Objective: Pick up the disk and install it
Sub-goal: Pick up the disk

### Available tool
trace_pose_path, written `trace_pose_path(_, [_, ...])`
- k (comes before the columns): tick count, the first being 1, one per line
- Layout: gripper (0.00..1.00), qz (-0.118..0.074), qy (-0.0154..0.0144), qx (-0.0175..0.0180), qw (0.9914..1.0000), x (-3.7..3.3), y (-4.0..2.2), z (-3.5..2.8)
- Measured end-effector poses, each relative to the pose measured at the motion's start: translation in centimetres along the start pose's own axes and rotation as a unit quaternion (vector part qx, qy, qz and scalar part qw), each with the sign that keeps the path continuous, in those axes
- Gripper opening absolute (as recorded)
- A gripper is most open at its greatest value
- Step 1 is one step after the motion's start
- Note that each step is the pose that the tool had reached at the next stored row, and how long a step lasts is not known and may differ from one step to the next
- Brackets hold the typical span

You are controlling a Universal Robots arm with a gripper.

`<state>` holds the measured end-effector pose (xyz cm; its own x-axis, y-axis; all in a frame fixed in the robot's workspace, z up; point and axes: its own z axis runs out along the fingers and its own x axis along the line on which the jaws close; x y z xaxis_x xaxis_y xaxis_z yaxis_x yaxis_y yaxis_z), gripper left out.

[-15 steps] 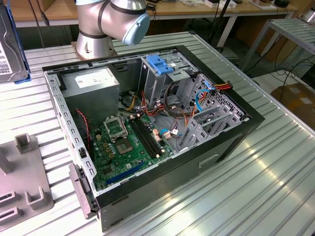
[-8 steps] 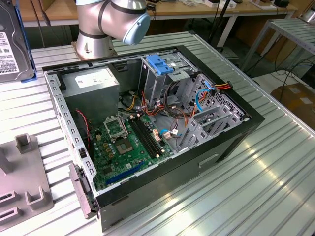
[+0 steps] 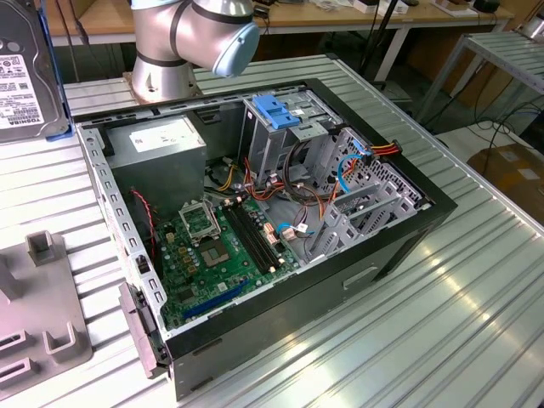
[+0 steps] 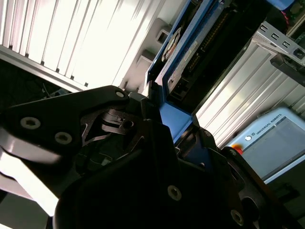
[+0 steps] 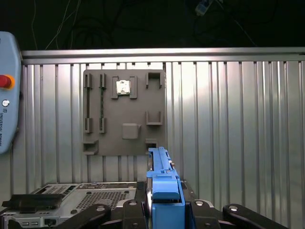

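I see the disk at the exterior view's left of the case; case and fixture plate lie on the table.

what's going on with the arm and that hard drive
The robot arm has the disk clamped in its gripper, held edge-on by its blue rails, as both wrist views show. In the exterior view the disk is at the far left, outside the open computer case on the metal table. It is picked up but not yet installed: it is well away from the drive cage with the blue top inside the case.
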<state>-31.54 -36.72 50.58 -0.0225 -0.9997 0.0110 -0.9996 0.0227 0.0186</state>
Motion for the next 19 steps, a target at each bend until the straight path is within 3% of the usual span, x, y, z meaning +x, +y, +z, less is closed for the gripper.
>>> trace_pose_path(11, [0.37, 0.0, 0.0001, 0.0, 1.0, -0.05, -2.36, 0.01])
trace_pose_path(19, [0.37, 0.001, 0.0046, 0.0043, 0.99998, -0.07, -2.78, 0.3])
